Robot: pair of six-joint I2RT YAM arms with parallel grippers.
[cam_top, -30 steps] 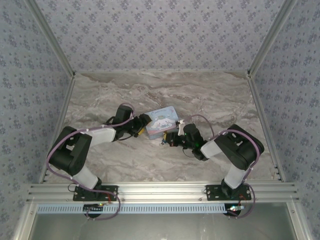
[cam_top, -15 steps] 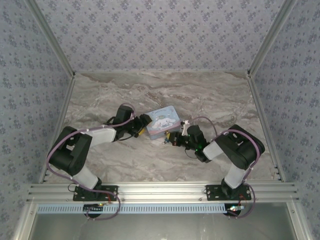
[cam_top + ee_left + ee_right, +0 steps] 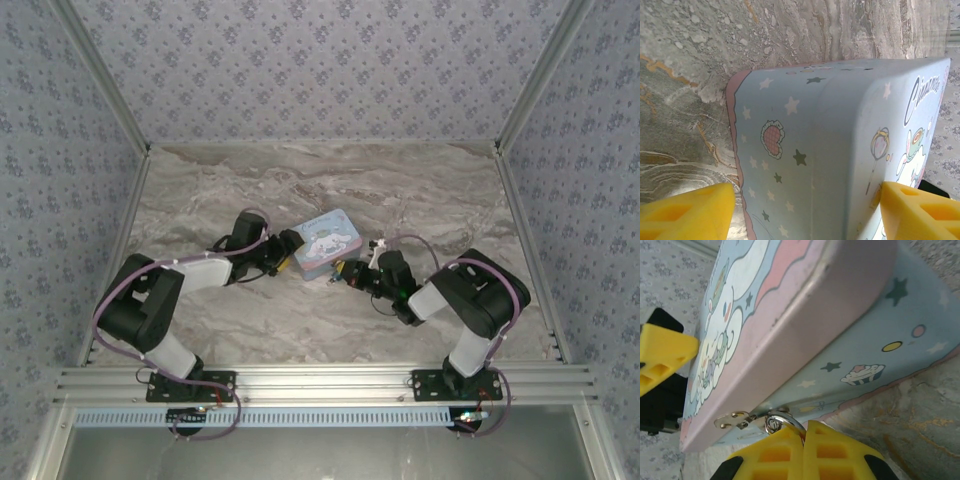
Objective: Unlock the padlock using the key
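The light blue cartoon tin box (image 3: 328, 243) lies mid-table. My left gripper (image 3: 288, 252) straddles its left end, yellow fingers (image 3: 920, 210) spread wide across the tin (image 3: 830, 150), one by the base edge and one on the lid. My right gripper (image 3: 348, 272) is at the tin's front wall (image 3: 880, 340). Its fingers are shut together (image 3: 804, 427) on the padlock. The padlock's silver shackle (image 3: 782, 419) hooks through the staple beside the hasp (image 3: 735, 419). The lock body is hidden behind the fingers. The key is out of view.
The marble table (image 3: 330, 180) stretches behind the tin to patterned walls. Metal rails (image 3: 320, 380) run along the near edge by both arm bases. Both arms bend inward, so their wrists crowd the tin from each side.
My right gripper has crept slightly right and up, closer to the tin's front. The tin has shifted a little with it. The left arm has held still.
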